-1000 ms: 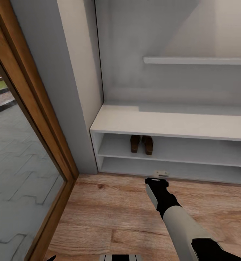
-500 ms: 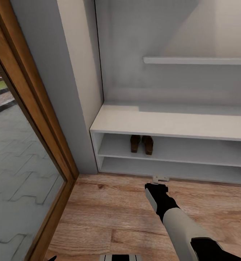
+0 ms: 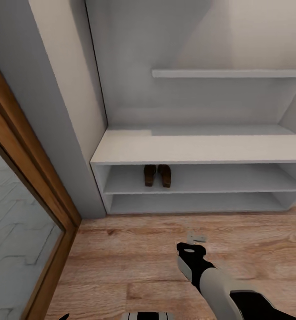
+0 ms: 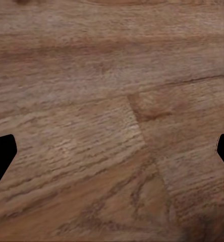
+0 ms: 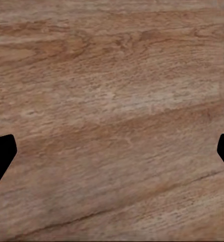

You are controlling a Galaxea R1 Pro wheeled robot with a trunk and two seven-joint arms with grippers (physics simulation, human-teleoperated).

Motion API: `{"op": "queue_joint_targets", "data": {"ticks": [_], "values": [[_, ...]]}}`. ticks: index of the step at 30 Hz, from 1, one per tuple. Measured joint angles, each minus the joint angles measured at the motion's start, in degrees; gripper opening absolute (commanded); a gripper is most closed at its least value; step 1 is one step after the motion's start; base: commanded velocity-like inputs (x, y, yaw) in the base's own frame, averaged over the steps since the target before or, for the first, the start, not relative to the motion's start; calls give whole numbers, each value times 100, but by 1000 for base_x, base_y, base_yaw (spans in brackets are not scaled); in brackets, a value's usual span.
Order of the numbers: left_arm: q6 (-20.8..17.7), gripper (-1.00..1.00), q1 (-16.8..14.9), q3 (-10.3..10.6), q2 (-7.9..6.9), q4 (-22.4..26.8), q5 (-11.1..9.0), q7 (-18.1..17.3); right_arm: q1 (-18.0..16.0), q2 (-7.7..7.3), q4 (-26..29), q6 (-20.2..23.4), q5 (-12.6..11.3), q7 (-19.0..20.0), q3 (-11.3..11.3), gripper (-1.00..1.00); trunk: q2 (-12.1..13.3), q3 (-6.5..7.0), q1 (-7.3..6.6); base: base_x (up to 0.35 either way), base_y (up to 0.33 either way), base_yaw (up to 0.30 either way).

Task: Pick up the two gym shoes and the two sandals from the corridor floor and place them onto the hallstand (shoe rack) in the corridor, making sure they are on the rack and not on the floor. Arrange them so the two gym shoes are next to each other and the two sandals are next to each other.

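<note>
The two sandals (image 3: 157, 175) stand side by side, dark brown, on the upper tier of the pale hallstand (image 3: 201, 149), near its left end. The gym shoes are out of view. My right gripper (image 3: 196, 238) points down over the corridor floor (image 3: 134, 258), a short way in front of the rack. In the right wrist view the right gripper (image 5: 112, 156) is open, with bare wood planks between its fingers. In the left wrist view the left gripper (image 4: 112, 156) is open too, over bare planks.
A wood-framed glass door (image 3: 41, 209) runs along the left, with a grey wall pillar (image 3: 63, 133) between it and the rack. A wall shelf (image 3: 228, 73) hangs above the bench top. The lower tier (image 3: 197, 203) holds nothing.
The whole picture has shifted left, so the camera has moved; the rack's right end now shows. My right gripper sits farther from the rack's base than before. The sandals have not moved.
</note>
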State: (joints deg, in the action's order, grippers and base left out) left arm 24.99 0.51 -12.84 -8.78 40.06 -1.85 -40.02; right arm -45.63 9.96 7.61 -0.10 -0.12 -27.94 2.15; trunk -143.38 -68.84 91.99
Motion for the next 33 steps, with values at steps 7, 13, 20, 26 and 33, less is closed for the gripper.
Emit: {"op": "queue_joint_targets", "data": {"ticks": [7, 13, 20, 26, 33], "values": [[0, 100, 0, -1, 5, -2, 8, 7, 217, 1, -480, -1038, 65, 7, -30, 100, 0, 0, 0, 0, 0, -300], [0, 100, 0, -2, 6, -3, 8, 10, 581, 1, -583, -1437, 352, 21, -51, 100, 0, 0, 0, 0, 0, -300], [14, 100, 2, -12, 4, -2, -6, 13, 1308, -367, -597, -2108, 828, 223, -52, 100, 0, 0, 0, 0, 0, -300], [13, 100, 2, -26, 3, -2, -34, 25, 1624, -426, -601, -2660, 865, 509, -56, 100, 0, 0, 0, 0, 0, -300], [15, 100, 0, -38, 1, -9, -49, 30, 1798, -519, -604, -2833, 873, 612, -54, 100, 0, 0, 0, 0, 0, -300]]}}
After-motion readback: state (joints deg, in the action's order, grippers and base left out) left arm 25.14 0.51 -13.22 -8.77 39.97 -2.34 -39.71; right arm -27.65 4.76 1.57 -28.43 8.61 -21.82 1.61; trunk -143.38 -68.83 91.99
